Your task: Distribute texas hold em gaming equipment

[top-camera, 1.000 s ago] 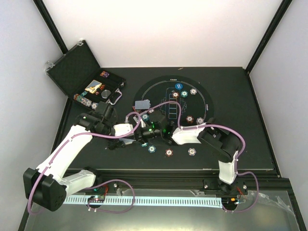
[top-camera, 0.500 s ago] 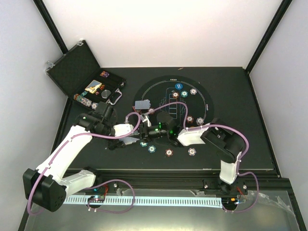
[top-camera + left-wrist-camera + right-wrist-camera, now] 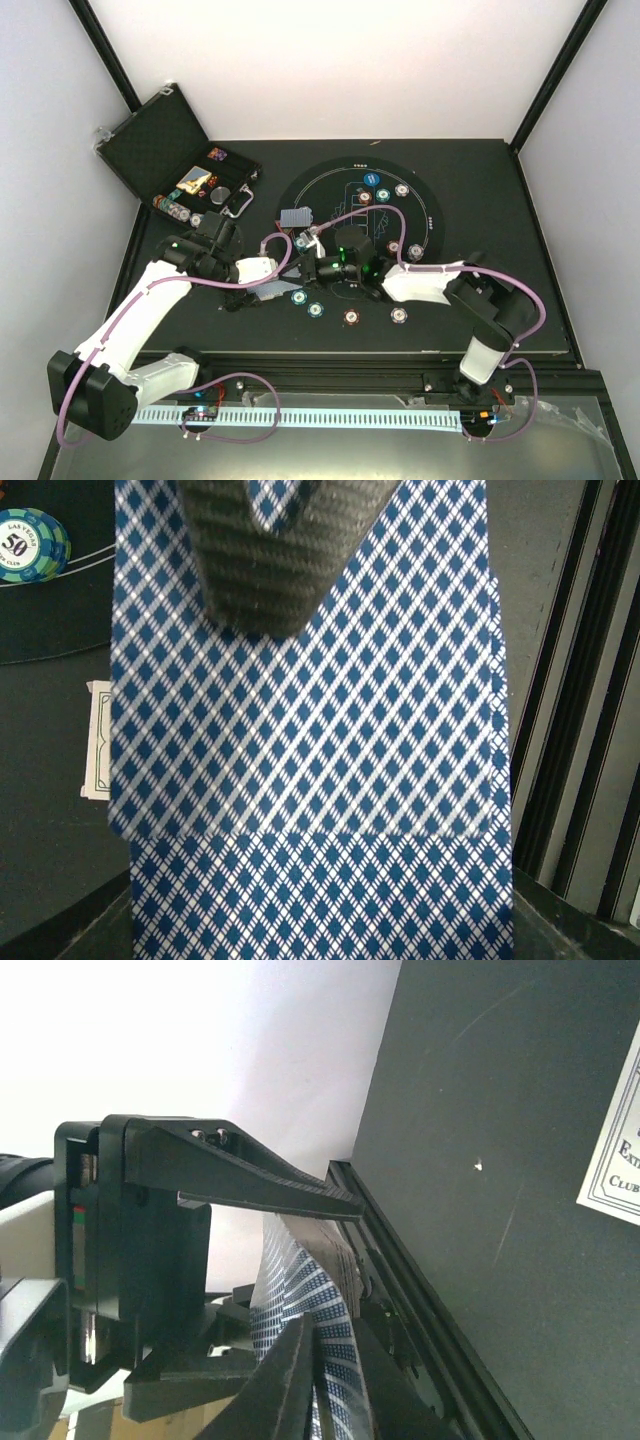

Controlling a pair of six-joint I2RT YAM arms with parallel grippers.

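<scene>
My left gripper is shut on a deck of blue-diamond-backed playing cards, which fills the left wrist view and partly hides its jaws. My right gripper is shut on the edge of the top card, which bows away from the deck; one of its fingers lies over the card back. In the top view the right gripper meets the deck near the mat's front left. A teal chip and a brown-red chip lie just in front, and several more chips lie on the mat.
The round black printed mat lies mid-table with a small card pile on its left. The open black case stands at the back left with items in it. A face-up card lies beside the right gripper.
The right gripper's jaws have shut on the top card of the deck. The right arm's elbow and wrist have swung to the right. The left arm has stayed put.
</scene>
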